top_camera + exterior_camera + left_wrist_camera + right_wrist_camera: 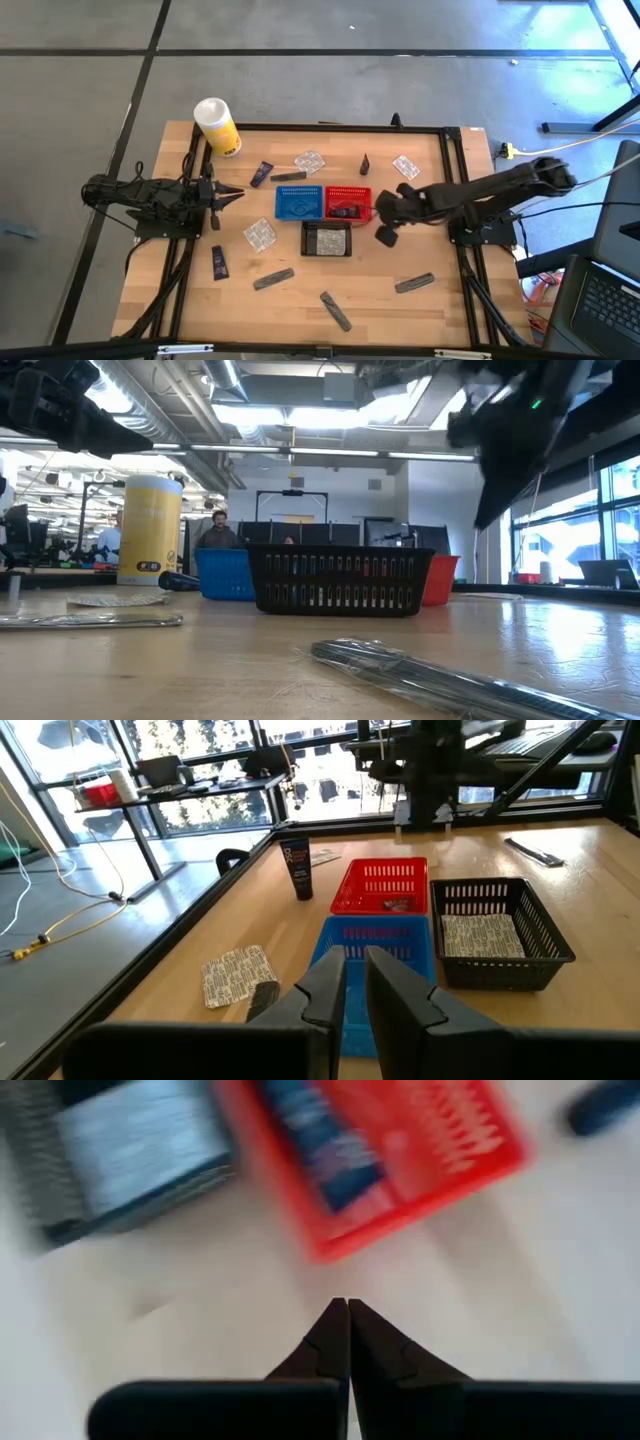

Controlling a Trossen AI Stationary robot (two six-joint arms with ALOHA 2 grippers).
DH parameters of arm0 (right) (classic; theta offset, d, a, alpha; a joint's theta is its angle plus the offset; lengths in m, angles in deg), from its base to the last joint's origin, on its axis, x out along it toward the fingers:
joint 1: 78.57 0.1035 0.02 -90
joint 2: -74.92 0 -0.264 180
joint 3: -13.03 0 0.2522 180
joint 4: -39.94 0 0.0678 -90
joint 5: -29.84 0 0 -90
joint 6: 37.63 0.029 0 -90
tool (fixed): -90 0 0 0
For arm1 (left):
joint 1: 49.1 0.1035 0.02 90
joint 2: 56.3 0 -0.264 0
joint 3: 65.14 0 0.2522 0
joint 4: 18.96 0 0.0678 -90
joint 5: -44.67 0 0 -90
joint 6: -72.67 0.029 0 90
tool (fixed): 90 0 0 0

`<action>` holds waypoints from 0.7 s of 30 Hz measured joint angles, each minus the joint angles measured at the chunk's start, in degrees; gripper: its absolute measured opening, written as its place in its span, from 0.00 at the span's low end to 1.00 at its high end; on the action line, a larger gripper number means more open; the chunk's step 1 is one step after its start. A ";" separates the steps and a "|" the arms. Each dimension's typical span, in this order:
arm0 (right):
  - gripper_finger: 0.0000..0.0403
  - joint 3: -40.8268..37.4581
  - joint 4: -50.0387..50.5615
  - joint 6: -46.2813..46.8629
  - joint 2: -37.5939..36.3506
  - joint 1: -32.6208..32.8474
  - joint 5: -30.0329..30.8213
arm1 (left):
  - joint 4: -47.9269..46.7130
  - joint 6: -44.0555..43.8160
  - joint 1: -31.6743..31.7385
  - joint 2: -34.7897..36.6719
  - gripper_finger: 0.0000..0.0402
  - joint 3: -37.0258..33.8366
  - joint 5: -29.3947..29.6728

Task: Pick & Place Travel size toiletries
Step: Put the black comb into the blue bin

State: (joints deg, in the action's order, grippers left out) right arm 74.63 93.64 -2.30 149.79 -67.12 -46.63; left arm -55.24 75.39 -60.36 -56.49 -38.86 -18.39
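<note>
Navy tube (318, 1152) in red basket (440, 1140), lettering unreadable; right fingers (348, 1320) pressed together, empty.

1. We are seeing bare wood just ahead of the right gripper (378, 207), whose fingers are pressed together; beyond it the red basket (348, 203) is blocking the way.
2. Beside that basket, the black basket (327, 239) is closing off the side toward the table's near edge.
3. Ahead of the left gripper (236, 195), we are finding an open strip of table, then the blue basket (298, 202).
4. A clear packet (260, 234) is lying near that strip.
</note>
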 joint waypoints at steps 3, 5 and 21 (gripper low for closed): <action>0.00 0.02 -0.07 0.23 -3.18 4.10 -2.23 | 0.00 0.00 0.01 -0.01 0.09 -0.01 0.00; 0.00 0.02 -0.10 0.44 -4.72 7.13 -2.62 | 0.00 0.00 0.00 -0.01 0.09 0.00 0.00; 0.00 0.07 -1.54 -17.41 0.18 25.96 -1.54 | 0.00 0.00 0.02 0.00 0.09 0.00 0.00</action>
State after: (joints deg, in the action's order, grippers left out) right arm 74.69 92.10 -19.71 149.97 -41.16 -48.17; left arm -55.24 75.39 -60.35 -56.49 -38.86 -18.39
